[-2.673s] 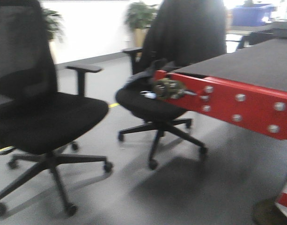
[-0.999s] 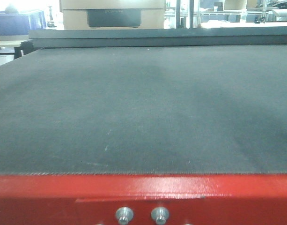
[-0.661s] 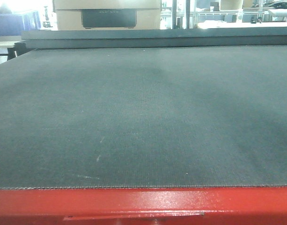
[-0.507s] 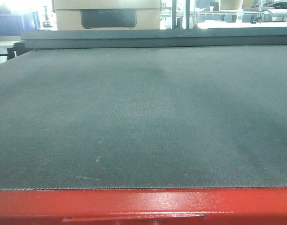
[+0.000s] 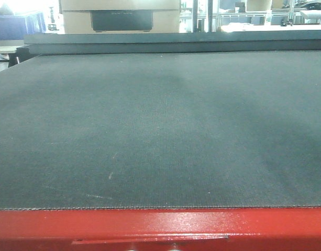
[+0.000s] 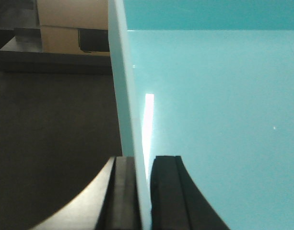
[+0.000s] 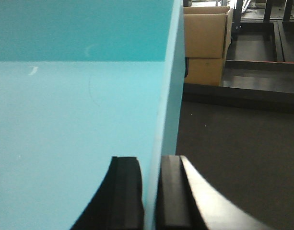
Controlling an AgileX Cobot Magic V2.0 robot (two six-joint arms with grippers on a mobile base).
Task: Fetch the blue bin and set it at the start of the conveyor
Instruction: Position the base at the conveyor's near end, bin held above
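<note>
The blue bin (image 6: 209,105) is a light cyan tub that fills most of both wrist views; it also shows in the right wrist view (image 7: 75,124). My left gripper (image 6: 143,191) is shut on its left wall, one finger inside, one outside. My right gripper (image 7: 150,194) is shut on its right wall the same way. The bin hangs above the dark grey belt (image 6: 51,129). In the front view the conveyor start (image 5: 160,130) fills the frame, with its red frame edge (image 5: 160,225) at the bottom. The bin and both grippers are out of the front view.
Cardboard boxes (image 7: 206,43) stand beyond the belt's far end; one also shows in the front view (image 5: 121,15). A raised dark ledge (image 5: 176,37) crosses the far end of the belt. Metal racks (image 7: 262,19) stand at the far right.
The front view swung from office chairs and the conveyor's corner to face the belt head-on, then closed in slightly. Over the last half second it has barely moved.
</note>
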